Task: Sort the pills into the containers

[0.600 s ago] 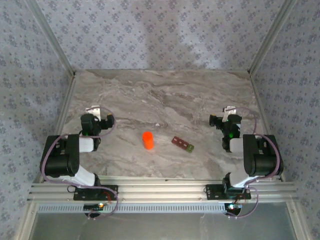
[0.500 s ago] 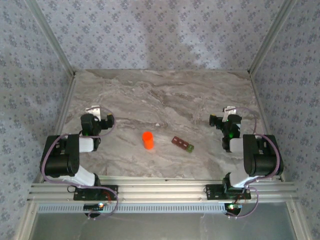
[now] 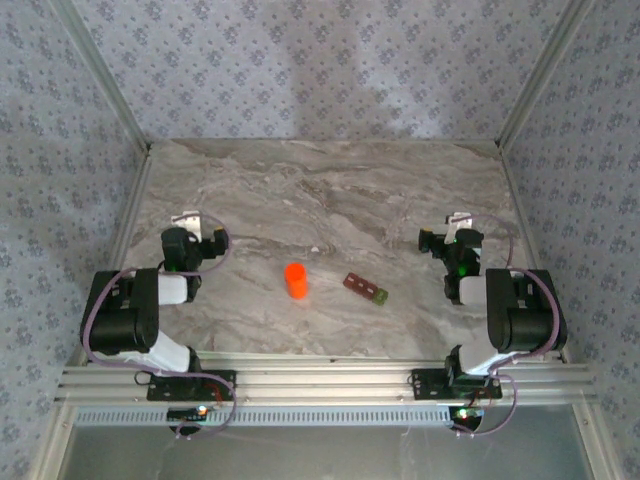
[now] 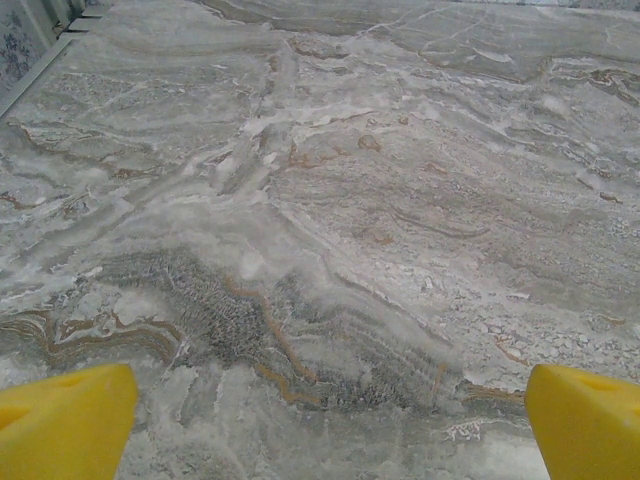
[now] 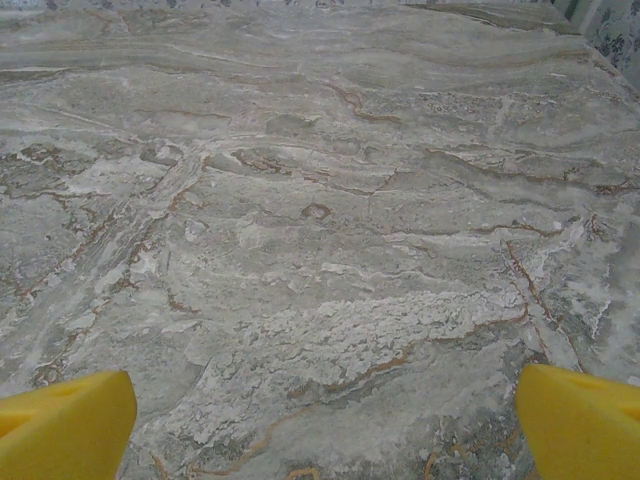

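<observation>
- Marble table point(image 3: 330, 190): I see a grey veined top closed in by patterned walls, with an aluminium rail along its near edge.
- Left arm point(image 3: 130, 320): folded at the near left corner, its wrist angled towards the middle of the table.
- Right arm point(image 3: 515, 320): folded at the near right corner in a mirrored posture, with a green light on its wrist.
- Left gripper point(image 3: 192, 222): jaws spread wide. On the left wrist camera its yellow fingers point(image 4: 62, 425) sit in the two bottom corners with bare marble between them; nothing is held.
- Right gripper point(image 3: 455, 225): jaws likewise spread wide. Its yellow fingers point(image 5: 60, 425) frame bare marble on the right wrist camera; nothing is held.
- Orange bottle point(image 3: 295, 281): upright between the two arms, towards the near half of the table, apart from both grippers.
- Containers point(image 3: 366, 289): a flat strip lying just right of the orange bottle, not touching it. It lies at a slant, dark red-brown with the green end nearest the right arm. I cannot tell what the compartments contain.
</observation>
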`<state>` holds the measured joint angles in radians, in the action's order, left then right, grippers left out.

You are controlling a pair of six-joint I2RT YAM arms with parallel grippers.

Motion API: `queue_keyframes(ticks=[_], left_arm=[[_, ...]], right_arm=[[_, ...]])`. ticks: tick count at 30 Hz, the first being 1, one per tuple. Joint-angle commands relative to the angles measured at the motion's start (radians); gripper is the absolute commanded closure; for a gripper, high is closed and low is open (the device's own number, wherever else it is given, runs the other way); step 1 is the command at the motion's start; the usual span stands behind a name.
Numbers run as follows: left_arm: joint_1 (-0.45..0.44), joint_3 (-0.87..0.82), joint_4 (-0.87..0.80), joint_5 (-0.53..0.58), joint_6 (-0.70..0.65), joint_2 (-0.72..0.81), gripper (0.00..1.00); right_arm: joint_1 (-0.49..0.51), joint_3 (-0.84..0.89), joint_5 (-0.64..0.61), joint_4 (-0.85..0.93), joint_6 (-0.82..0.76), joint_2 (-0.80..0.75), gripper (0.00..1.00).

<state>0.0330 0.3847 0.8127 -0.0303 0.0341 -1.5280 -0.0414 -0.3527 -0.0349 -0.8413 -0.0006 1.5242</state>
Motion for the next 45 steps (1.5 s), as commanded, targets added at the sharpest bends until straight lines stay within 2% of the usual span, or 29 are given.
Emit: queue_keyframes(ticks=[1, 5, 8, 11, 13, 15, 18, 19, 20, 23, 26, 33, 39, 45], left_arm=[[0.009, -0.001, 0.042, -0.012, -0.01, 0.017, 0.0], [0.01, -0.012, 0.007, 0.012, -0.006, 0.08, 0.01], [0.01, 0.004, -0.077, 0.041, 0.007, 0.154, 0.01], [0.01, 0.028, -0.183, 0.07, 0.023, 0.24, 0.0], [0.01, 0.037, -0.25, 0.095, 0.037, 0.307, 0.01], [0.01, 0.046, -0.31, 0.109, 0.048, 0.373, 0.01], [0.009, 0.062, -0.419, 0.128, 0.074, 0.48, 0.0], [0.01, 0.069, -0.457, 0.126, 0.08, 0.518, 0.01], [0.009, 0.074, -0.492, 0.124, 0.085, 0.549, 0.01], [0.01, 0.103, -0.63, 0.13, 0.114, 0.649, 0.01], [0.008, 0.13, -0.751, 0.127, 0.16, 0.724, 0.01], [0.002, 0.204, -1.013, 0.086, 0.304, 0.812, 0.01], [-0.007, 0.312, -1.265, 0.023, 0.396, 0.782, 0.01], [-0.038, 0.368, -1.41, -0.055, 0.439, 0.709, 0.01]], right_arm=[[-0.019, 0.005, 0.009, -0.062, 0.022, 0.006, 0.0], [-0.026, 0.019, -0.012, -0.074, 0.034, -0.018, 0.0], [-0.018, 0.012, -0.071, 0.006, 0.037, -0.1, 0.0], [-0.014, -0.048, -0.122, 0.221, 0.064, -0.222, 0.0], [-0.018, -0.118, -0.18, 0.404, 0.163, -0.303, 0.0], [-0.029, -0.203, -0.188, 0.611, 0.28, -0.37, 0.0], [-0.068, -0.302, -0.156, 0.834, 0.521, -0.446, 0.0], [-0.092, -0.318, -0.096, 0.85, 0.558, -0.465, 0.0], [-0.112, -0.331, -0.028, 0.853, 0.559, -0.476, 0.0], [-0.095, -0.44, 0.038, 0.966, 0.543, -0.474, 0.0], [-0.014, -0.547, 0.065, 1.119, 0.49, -0.445, 0.0], [0.268, -0.698, 0.057, 1.412, 0.405, -0.401, 0.03], [0.483, -0.762, 0.068, 1.622, 0.365, -0.327, 0.1], [0.711, -0.74, 0.056, 1.671, 0.367, -0.292, 0.13]])
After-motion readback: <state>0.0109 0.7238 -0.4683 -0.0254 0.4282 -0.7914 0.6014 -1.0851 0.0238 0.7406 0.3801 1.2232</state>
